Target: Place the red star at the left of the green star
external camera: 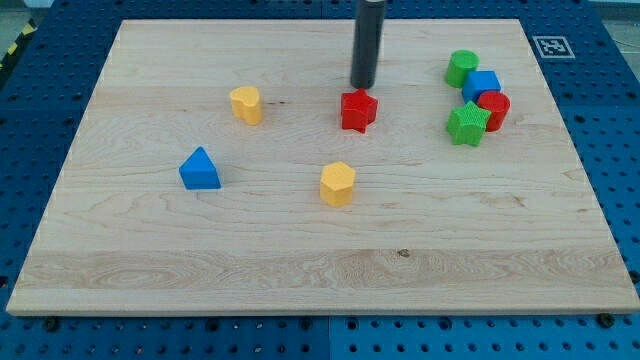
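Note:
The red star (358,110) lies near the middle of the board, a little towards the view's top. The green star (467,124) lies well to its right, in a cluster of blocks. My tip (362,86) is at the end of the dark rod that comes down from the view's top. It stands just above the red star's top edge in the view, at or very near it. A wide stretch of bare wood separates the red star from the green star.
A green cylinder (462,68), a blue cube (482,85) and a red cylinder (494,108) crowd the green star's top and right. A yellow block (246,104), a blue triangular block (200,169) and a yellow hexagon (338,184) lie left and below. The wooden board (300,270) rests on a blue pegboard.

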Available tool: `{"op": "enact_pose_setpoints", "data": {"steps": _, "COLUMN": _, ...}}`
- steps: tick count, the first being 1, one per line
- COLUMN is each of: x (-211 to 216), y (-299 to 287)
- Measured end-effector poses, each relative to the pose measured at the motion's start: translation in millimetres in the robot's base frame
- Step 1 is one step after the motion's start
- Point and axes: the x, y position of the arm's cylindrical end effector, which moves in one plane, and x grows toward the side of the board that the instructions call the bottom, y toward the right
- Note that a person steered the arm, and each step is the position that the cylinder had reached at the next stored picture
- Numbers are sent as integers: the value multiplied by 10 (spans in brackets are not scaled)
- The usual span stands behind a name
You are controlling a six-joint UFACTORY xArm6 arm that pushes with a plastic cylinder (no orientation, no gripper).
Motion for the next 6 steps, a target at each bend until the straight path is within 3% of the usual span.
{"op": "enact_pose_setpoints", "data": {"steps": 1, "x": 466, "y": -19}}
{"op": "enact_pose_setpoints", "data": {"steps": 2, "x": 564, "y": -19}}
{"op": "enact_pose_setpoints", "data": {"steps": 3, "x": 564, "y": -412}}
{"op": "enact_pose_setpoints", "data": {"steps": 4, "x": 909, "y": -556}}
{"op": "enact_pose_setpoints", "data": {"steps": 5, "x": 964, "y": -450}}
{"op": "enact_pose_setpoints", "data": {"steps": 6, "x": 669, "y": -226}}
